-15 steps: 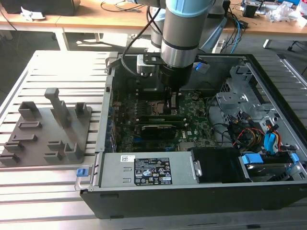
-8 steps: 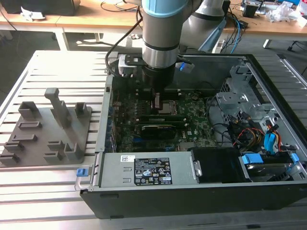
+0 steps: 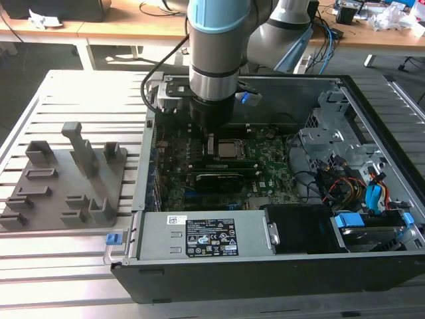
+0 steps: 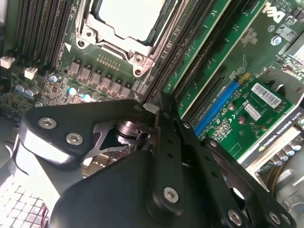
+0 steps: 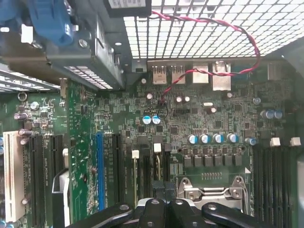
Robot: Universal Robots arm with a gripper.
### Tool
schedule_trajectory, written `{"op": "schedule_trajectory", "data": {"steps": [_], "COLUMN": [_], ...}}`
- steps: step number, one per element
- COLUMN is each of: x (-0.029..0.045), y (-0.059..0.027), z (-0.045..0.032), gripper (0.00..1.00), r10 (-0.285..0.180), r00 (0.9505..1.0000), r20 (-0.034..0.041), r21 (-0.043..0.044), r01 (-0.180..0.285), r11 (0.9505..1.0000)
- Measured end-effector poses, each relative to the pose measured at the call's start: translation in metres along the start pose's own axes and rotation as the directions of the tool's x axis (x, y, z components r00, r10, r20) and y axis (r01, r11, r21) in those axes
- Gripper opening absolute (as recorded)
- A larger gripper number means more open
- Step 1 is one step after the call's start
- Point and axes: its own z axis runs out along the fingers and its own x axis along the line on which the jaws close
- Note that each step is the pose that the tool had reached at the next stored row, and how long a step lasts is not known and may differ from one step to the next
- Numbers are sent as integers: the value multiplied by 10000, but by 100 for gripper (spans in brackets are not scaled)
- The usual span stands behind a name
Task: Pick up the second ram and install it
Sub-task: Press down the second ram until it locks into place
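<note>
A: Arm [image 3: 214,46] pose?
B: Upright, wrist pointing straight down, lowered deep into the open case.

A: Gripper [image 4: 159,111]?
B: In the second wrist view, black linkages converge to a point; fingers drawn together, tips nearly meeting. First wrist view shows the same black links [image 5: 161,211] side by side.

Green motherboard [image 3: 265,176]; black hand [image 4: 156,111]; grey holder tray [image 3: 63,183]; blue slot [image 5: 99,171]; red-black twisted wire [image 5: 199,23].
</note>
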Motion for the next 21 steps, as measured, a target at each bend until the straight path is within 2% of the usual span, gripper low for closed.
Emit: {"op": "schedule_trajectory", "data": {"steps": [6,8,9,11,12,13,15,17,21], "x": [1,-1,-5,-14,-17,-20,-23,-26,-25], "y": [6,-29,-147,-445,-514,-513,-512,-511,-511], "z": [19,-48,-50,-52,-70,-203,-371,-508,-515], "gripper": [11,11,11,11,11,11,11,11,11], "r10": [0,0,2,-1,-11,-14,-14,-13,-14], "r00": [10000,10000,10000,9999,9999,9999,9999,9999,9999], "r20": [30,55,97,105,103,104,105,104,106], "r21": [1,0,-24,-124,-132,-132,-132,-132,-133], "r01": [0,0,-1,2,12,15,15,15,15], "r11": [10000,10000,10000,9999,9999,9999,9999,9999,9999]}}
